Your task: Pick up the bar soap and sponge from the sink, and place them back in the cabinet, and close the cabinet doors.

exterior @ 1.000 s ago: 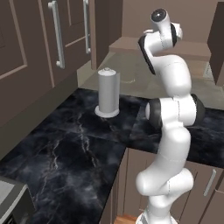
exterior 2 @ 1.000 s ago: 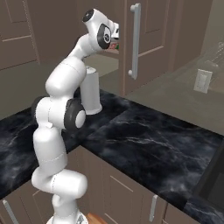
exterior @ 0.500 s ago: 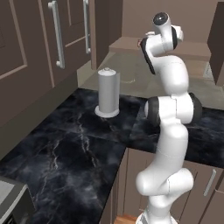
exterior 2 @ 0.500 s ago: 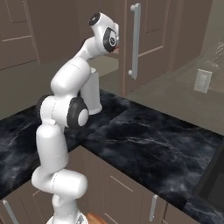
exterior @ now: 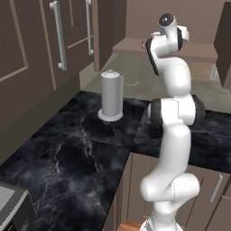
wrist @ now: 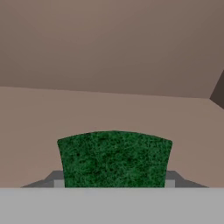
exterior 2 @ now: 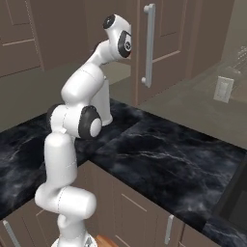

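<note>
In the hand view the sponge (wrist: pixel 113 157) fills the gap between my fingertips, green face toward the camera, and my gripper (wrist: pixel 113 182) is shut on it. Behind the sponge lie the cabinet's brown shelf (wrist: pixel 109 109) and back wall. From the left base view my raised arm reaches up to the open cabinet's shelf (exterior: pixel 128 45), and its wrist hides the hand. One cabinet door (exterior 2: pixel 159 43) with a long silver handle stands just right of my wrist. The sink's dark edge (exterior 2: pixel 235 193) shows at the counter's right end. The bar soap is on the cabinet shelf, just left of my wrist in the left base view.
A grey paper-towel roll (exterior: pixel 111 94) stands on the black marble counter (exterior: pixel 76 149) left of my arm in the left base view. More brown wall cabinets with bar handles (exterior: pixel 58 36) line the left wall. A wall outlet (exterior 2: pixel 223 89) sits on the backsplash at right.
My wrist has swung a little further toward the cabinet opening. The sponge stays in the grip, and the base and counter items have not moved.
</note>
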Robot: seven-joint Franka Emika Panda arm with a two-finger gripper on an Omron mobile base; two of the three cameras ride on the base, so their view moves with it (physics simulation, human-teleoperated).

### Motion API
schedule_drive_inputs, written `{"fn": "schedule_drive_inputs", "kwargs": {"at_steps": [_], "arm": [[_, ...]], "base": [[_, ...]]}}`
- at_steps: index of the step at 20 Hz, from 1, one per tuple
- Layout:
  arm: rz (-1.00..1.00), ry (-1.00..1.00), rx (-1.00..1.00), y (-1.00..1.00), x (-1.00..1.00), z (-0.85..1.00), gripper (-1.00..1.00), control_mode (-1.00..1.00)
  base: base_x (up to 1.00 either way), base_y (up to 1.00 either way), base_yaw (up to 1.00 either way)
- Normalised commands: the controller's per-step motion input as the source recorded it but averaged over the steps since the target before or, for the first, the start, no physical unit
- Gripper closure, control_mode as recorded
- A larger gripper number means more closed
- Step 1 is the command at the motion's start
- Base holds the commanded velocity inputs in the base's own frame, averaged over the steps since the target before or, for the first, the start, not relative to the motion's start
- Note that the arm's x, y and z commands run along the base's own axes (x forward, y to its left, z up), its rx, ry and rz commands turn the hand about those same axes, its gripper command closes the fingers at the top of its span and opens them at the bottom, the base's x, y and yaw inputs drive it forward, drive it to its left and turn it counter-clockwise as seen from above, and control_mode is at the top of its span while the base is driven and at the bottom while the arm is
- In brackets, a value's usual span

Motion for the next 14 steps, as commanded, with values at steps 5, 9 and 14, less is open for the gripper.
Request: {"fn": "schedule_drive_inputs", "kwargs": {"at_steps": [5,9,14], "arm": [[0.0,0.04,0.0,-0.03,0.07,0.0,1.0,-1.0],[0.0,0.02,0.0,0.0,0.0,0.0,-1.0,-1.0],[0.0,0.0,0.0,0.0,0.0,0.0,-1.0,-1.0]], "base": [[0.0,0.0,0.0],[0.0,0.0,0.0],[0.0,0.0,0.0]]}}
